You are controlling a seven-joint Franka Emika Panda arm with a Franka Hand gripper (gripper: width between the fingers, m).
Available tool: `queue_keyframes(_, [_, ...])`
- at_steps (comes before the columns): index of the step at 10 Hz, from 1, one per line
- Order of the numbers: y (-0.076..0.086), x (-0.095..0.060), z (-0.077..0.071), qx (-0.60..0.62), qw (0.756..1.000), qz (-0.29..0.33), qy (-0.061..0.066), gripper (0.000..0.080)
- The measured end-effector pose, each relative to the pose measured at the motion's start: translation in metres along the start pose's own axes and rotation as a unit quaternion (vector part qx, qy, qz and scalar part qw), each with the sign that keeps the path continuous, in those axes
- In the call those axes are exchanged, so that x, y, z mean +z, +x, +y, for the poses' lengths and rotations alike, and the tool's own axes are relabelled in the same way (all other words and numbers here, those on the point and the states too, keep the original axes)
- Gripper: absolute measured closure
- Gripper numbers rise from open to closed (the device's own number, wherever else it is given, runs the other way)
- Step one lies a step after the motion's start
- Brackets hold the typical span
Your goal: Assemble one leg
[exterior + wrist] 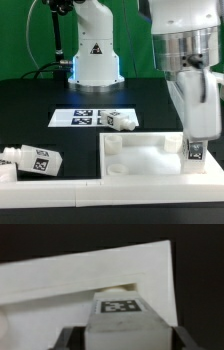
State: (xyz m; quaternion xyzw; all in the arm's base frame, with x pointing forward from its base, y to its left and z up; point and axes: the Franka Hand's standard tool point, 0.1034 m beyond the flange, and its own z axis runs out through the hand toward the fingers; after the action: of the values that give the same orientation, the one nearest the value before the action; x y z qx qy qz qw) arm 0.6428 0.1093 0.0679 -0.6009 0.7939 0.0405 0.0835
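My gripper point(196, 140) is shut on a leg point(196, 152), a small white post with a black-and-white tag, and holds it upright at the right corner of the white tray-like tabletop point(140, 158). In the wrist view the leg point(120, 311) sits between my dark fingers point(72, 337), its tagged end against the inner corner of the tabletop point(90, 280). Whether the leg is seated in the corner cannot be told.
Another tagged leg point(122, 121) lies on the marker board point(85, 117) behind the tabletop. A longer white tagged piece point(30, 160) lies at the exterior view's left. The robot base point(92, 55) stands at the back.
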Motion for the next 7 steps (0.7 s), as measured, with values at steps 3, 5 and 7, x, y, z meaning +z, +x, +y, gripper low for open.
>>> queue_keyframes(3, [-0.0003, -0.0001, 0.0003, 0.051, 0.999, 0.000, 0.006, 0.0515])
queue_keyframes(5, [0.0001, -0.0001, 0.0001, 0.045, 0.999, 0.002, 0.007, 0.0515])
queue_keyframes(7, [-0.0007, -0.0005, 0.0002, 0.038, 0.999, 0.001, 0.007, 0.0302])
